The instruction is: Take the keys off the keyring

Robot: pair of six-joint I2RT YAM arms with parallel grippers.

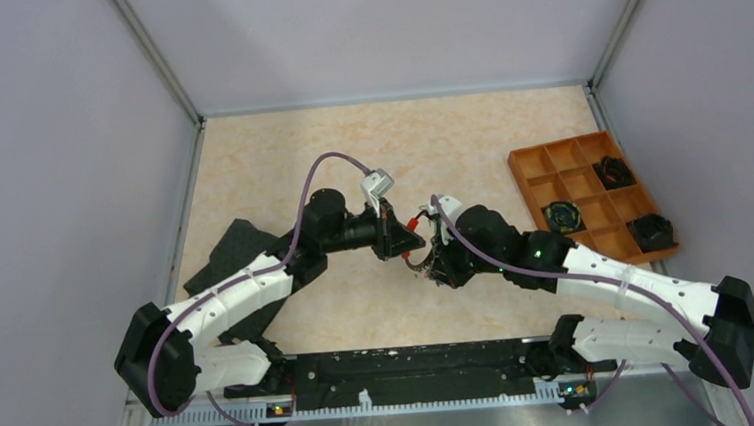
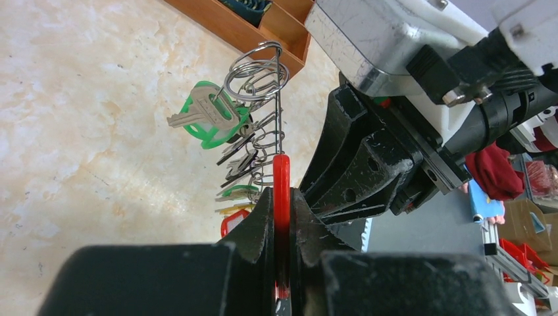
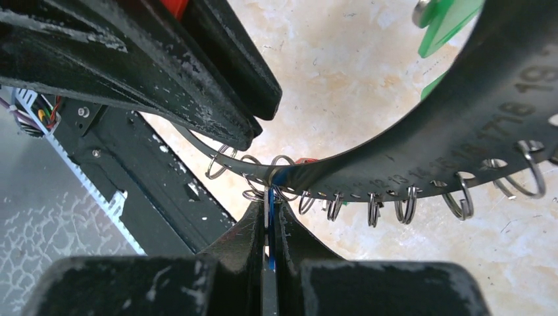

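Hidden: blue key — mostly inside clenched right pincer.
Left pincer: clenched on keyring.
Right edge: tray.

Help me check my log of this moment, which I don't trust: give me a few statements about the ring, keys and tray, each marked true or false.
1. The left jaws are shut on the red sleeve of the keyring. True.
2. The keyring lies flat on the table, untouched. False: it is held up between the jaws of both arms.
3. The right jaws pinch a blue tab at the ring. True.
4. Every compartment of the orange tray is full. False: only three hold black coils, and the others look bare.
5. A green key hangs on the keyring. True.
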